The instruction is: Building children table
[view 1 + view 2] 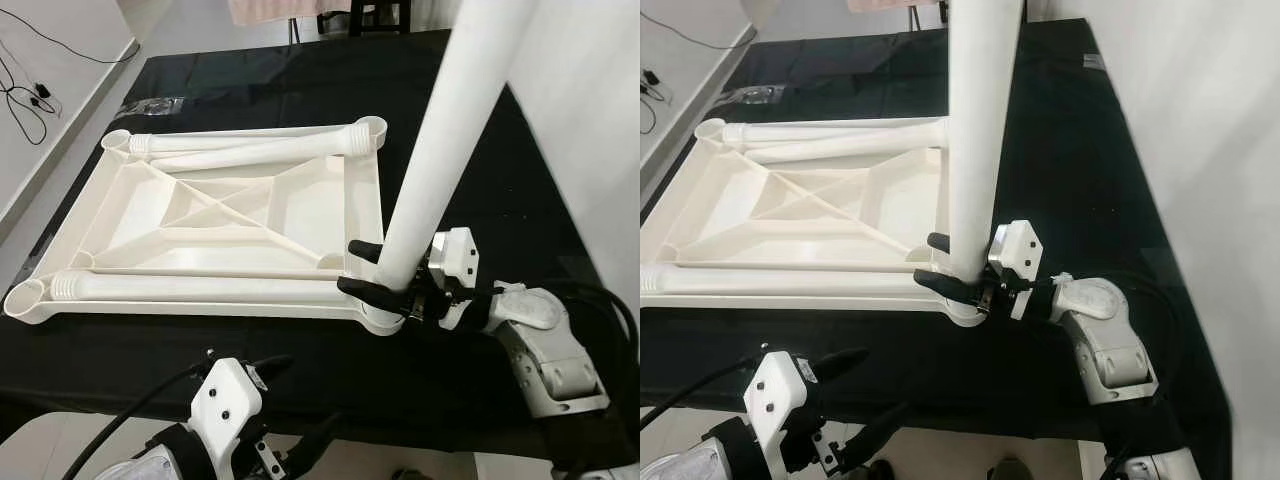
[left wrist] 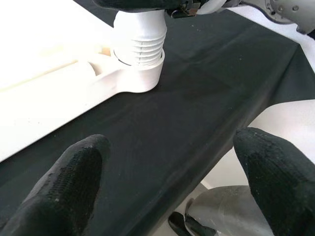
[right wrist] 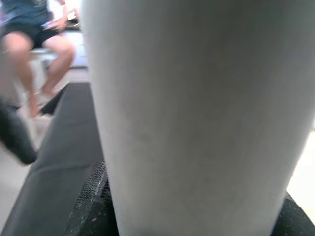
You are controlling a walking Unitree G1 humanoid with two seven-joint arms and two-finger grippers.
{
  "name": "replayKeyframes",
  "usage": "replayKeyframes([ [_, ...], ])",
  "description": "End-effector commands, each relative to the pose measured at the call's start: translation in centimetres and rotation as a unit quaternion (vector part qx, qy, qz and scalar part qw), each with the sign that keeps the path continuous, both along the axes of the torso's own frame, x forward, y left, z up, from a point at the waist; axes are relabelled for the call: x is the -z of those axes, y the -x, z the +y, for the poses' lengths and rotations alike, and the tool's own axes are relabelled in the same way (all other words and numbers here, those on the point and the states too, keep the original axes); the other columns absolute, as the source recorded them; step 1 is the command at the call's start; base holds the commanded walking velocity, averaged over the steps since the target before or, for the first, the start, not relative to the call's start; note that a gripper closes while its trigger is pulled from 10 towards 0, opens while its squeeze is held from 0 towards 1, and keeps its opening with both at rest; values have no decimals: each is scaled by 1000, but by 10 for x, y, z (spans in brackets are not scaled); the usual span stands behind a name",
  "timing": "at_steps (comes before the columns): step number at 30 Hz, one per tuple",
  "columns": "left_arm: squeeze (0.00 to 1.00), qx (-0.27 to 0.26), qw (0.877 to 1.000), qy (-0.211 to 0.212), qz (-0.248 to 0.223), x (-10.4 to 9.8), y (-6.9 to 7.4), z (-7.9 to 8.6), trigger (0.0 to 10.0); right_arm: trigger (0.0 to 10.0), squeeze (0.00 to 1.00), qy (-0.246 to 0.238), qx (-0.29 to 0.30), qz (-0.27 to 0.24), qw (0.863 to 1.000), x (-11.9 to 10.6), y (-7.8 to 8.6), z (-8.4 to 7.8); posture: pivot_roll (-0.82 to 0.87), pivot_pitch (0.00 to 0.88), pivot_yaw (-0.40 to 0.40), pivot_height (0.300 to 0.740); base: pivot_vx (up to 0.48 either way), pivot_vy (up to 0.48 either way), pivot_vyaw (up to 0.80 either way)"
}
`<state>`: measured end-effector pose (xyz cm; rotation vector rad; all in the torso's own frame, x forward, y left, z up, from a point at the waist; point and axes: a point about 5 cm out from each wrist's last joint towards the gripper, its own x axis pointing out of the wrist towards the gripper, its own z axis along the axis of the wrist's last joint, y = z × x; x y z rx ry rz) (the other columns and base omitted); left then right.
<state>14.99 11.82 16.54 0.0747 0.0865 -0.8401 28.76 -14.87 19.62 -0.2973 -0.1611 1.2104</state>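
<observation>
The right gripper (image 1: 378, 272) is closed around the upright white leg (image 1: 440, 170), one black finger on each side of it low down, just above the ribbed end that sits in the corner socket (image 2: 140, 73) of the upturned tabletop (image 1: 300, 210) directly beneath the fingers. That tabletop lies underside up on the black cloth (image 1: 480, 160), stretching away from the gripper toward the robot's left, with three more legs (image 1: 190, 288) lying flat in its frame on that far side. The left gripper (image 1: 845, 400) hangs just above the table near its edge, nearer the robot than the socket, fingers (image 2: 64, 191) spread wide and empty. The main risk, as I judge it, is the leg leaning: it appears tilted in the left eye view, and if pressed or twisted off-axis the ribbed end could bind, or the light tabletop could slide on the cloth, since nothing braces it. How deep the ribs are seated cannot be told. The leg's top is cut off, and the right wrist view offers mostly blurred leg surface, with a seated person (image 3: 39, 44) faintly beyond.
</observation>
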Motion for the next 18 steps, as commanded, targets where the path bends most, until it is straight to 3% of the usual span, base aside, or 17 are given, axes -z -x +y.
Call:
replayKeyframes([
  [1, 0, 3, 1000, -9, 13, 2, 3, 2, 10000, 10000, 0, 32, -38, 85, 995, 31, 5, 3, -5, 296, 90, 740, 0, 0, 0],
  [2, 0, 4, 1000, -9, 13, 2, 3, 3, 10000, 10000, 0, 36, -68, 90, 993, 27, 5, 5, -3, 299, 91, 740, 0, 0, 0],
  [8, 0, 4, 1000, -8, 15, 1, 5, 3, 10000, 10000, 0, 39, -119, 97, 987, 20, 1, 10, 4, 303, 91, 740, 0, 0, 0],
  [12, 0, 5, 1000, -6, 22, -1, 12, 2, 10000, 10000, 0, 23, -200, 104, 974, -1, -19, 22, 24, 316, 88, 740, 0, 0, 0],
  [18, 0, 4, 1000, -2, 29, -2, 17, 1, 10000, 10000, 0, 43, -245, 98, 964, -11, -27, 26, 40, 327, 81, 740, 0, 0, 0],
])
